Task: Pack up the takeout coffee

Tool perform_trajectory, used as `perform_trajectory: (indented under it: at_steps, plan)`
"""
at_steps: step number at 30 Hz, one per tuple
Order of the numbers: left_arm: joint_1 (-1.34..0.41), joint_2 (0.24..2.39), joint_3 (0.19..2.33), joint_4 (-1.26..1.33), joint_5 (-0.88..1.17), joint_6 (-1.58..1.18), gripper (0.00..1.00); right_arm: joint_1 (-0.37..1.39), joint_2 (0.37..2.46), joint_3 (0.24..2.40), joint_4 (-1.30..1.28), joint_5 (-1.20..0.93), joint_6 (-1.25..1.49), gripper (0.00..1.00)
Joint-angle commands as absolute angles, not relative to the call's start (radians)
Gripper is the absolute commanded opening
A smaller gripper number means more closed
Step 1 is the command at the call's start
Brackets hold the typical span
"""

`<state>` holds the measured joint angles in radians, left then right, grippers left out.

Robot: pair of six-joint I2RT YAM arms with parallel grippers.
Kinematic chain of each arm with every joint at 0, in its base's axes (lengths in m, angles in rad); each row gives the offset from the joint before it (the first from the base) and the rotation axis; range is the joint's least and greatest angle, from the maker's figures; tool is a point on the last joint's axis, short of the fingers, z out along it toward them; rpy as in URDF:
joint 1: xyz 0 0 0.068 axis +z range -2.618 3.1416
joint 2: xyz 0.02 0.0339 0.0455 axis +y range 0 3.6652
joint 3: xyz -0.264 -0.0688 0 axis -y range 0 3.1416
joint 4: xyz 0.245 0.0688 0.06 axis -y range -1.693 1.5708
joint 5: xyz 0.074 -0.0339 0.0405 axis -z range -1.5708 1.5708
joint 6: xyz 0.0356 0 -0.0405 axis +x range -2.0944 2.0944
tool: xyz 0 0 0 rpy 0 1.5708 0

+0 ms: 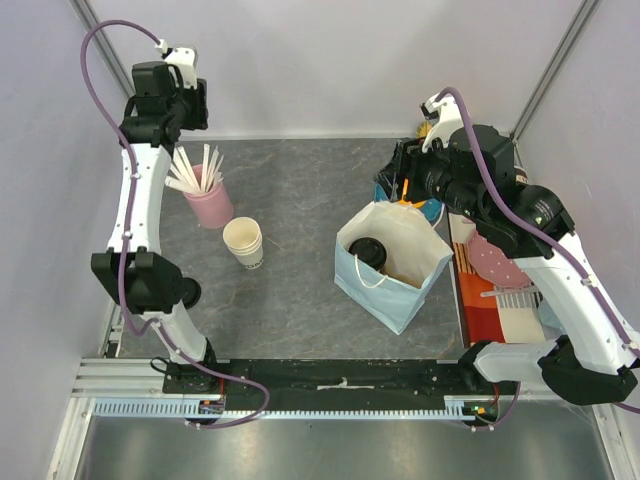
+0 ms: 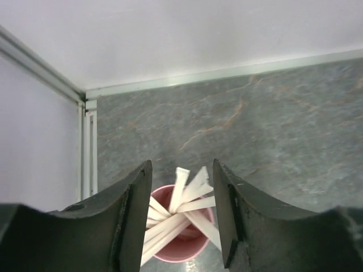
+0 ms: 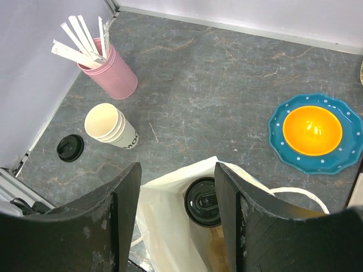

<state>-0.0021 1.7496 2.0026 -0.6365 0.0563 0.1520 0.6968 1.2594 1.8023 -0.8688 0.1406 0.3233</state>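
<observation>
The takeout coffee (image 1: 367, 252) stands inside the open light blue paper bag (image 1: 392, 262); only its round black lid (image 3: 205, 202) shows, and the bag's wall (image 3: 170, 209) hides the cup body. My right gripper (image 3: 177, 218) is open and empty, high above the bag's mouth; in the top view its fingers show left of the wrist. My left gripper (image 2: 182, 218) is open and empty, hovering above the pink cup of white sticks (image 2: 178, 241) at the table's far left. In the top view the left gripper's fingertips are hidden under the wrist.
A stack of lidless cream paper cups (image 1: 243, 242) stands beside the pink cup (image 1: 207, 205). A loose black lid (image 3: 70, 148) lies near the left edge. A blue plate with an orange bowl (image 3: 315, 133) sits behind the bag. Orange and pink items (image 1: 490, 270) lie right.
</observation>
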Motion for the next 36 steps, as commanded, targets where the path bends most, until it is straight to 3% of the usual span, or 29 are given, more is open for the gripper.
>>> perform_trajectory:
  at_steps: [1,14,25,36]
  plan:
    - [0.035,1.793,2.046,-0.699,0.122,0.232,0.53,0.699,1.261,1.835,-0.83,0.153,0.348,0.62]
    - [0.057,1.792,1.894,-0.684,0.152,0.264,0.64,0.699,1.261,1.838,-0.842,0.146,0.377,0.61]
    - [0.057,1.865,1.918,-0.701,0.137,0.278,0.55,0.699,1.278,1.879,-0.853,0.118,0.37,0.61]
    - [0.06,1.896,1.899,-0.672,0.089,0.284,0.53,0.699,1.295,1.901,-0.856,0.08,0.374,0.61]
